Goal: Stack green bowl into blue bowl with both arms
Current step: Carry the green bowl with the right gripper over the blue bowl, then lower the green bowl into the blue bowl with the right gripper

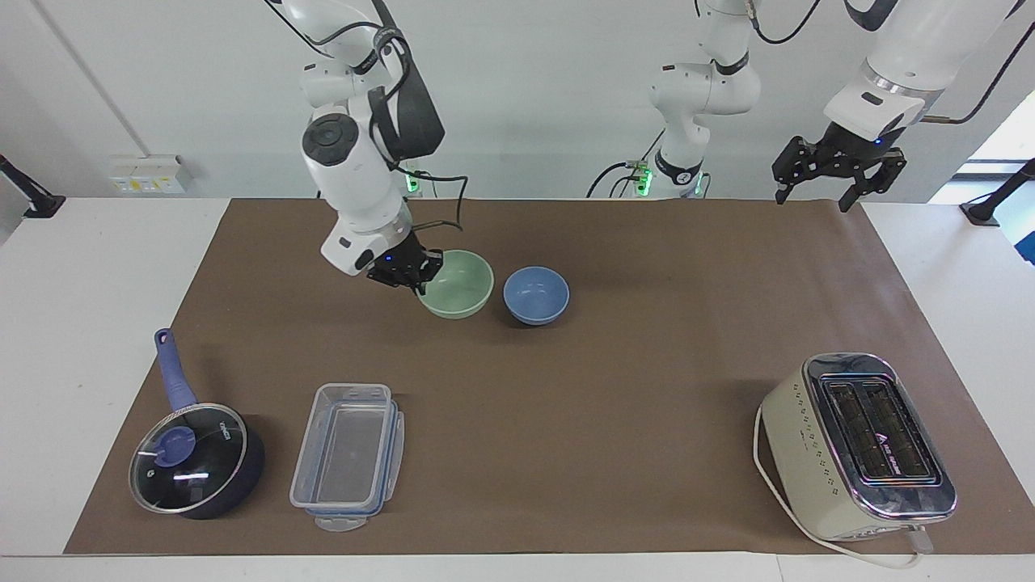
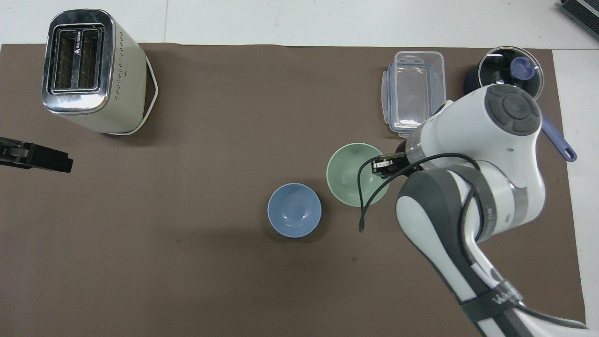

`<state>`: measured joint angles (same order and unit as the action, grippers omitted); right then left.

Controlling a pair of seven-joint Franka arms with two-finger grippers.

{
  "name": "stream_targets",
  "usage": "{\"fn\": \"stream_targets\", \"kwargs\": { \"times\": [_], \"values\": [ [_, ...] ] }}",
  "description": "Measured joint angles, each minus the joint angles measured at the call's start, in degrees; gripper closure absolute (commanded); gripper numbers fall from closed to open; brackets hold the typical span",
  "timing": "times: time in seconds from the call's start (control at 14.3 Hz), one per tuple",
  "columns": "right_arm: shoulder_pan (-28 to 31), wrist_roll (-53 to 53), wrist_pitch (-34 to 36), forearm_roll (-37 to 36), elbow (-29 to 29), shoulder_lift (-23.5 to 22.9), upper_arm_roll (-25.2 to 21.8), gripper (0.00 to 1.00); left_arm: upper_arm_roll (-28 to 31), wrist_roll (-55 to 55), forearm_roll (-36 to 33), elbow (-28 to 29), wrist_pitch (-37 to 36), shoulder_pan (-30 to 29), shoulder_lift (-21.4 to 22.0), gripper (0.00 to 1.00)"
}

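My right gripper (image 1: 420, 279) is shut on the rim of the pale green bowl (image 1: 461, 283) and holds it upright a little above the brown mat. The bowl hangs just beside the blue bowl (image 1: 536, 295), toward the right arm's end. In the overhead view the green bowl (image 2: 351, 174) and the blue bowl (image 2: 294, 210) sit close together without overlap, and the right gripper (image 2: 381, 166) is at the green bowl's rim. My left gripper (image 1: 813, 198) is open and empty, and waits in the air over the mat's edge at the left arm's end.
A cream toaster (image 1: 857, 444) stands far from the robots at the left arm's end. A clear plastic container (image 1: 348, 457) and a dark blue lidded saucepan (image 1: 194, 457) stand far from the robots at the right arm's end.
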<state>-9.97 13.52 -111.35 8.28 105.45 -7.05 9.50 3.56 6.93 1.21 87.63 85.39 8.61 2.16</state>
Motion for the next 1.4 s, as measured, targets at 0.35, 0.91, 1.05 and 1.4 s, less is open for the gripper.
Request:
{"fn": "stream_targets", "kwargs": {
  "times": [0.35,0.91,1.05,1.4],
  "values": [
    [-8.1,10.2,-2.4,0.0,-1.2,-1.8,0.0,1.0,0.0,0.0,0.0,0.0,0.0,0.0,0.0,0.0],
    [-10.0,11.5,-8.4,0.0,0.3,-6.3,0.0,1.0,0.0,0.0,0.0,0.0,0.0,0.0,0.0,0.0],
    [-10.0,10.6,-8.6,0.0,1.0,-6.7,0.0,1.0,0.0,0.0,0.0,0.0,0.0,0.0,0.0,0.0],
    [-10.7,8.6,-8.6,0.0,3.8,-6.7,0.0,1.0,0.0,0.0,0.0,0.0,0.0,0.0,0.0,0.0]
  ]
}}
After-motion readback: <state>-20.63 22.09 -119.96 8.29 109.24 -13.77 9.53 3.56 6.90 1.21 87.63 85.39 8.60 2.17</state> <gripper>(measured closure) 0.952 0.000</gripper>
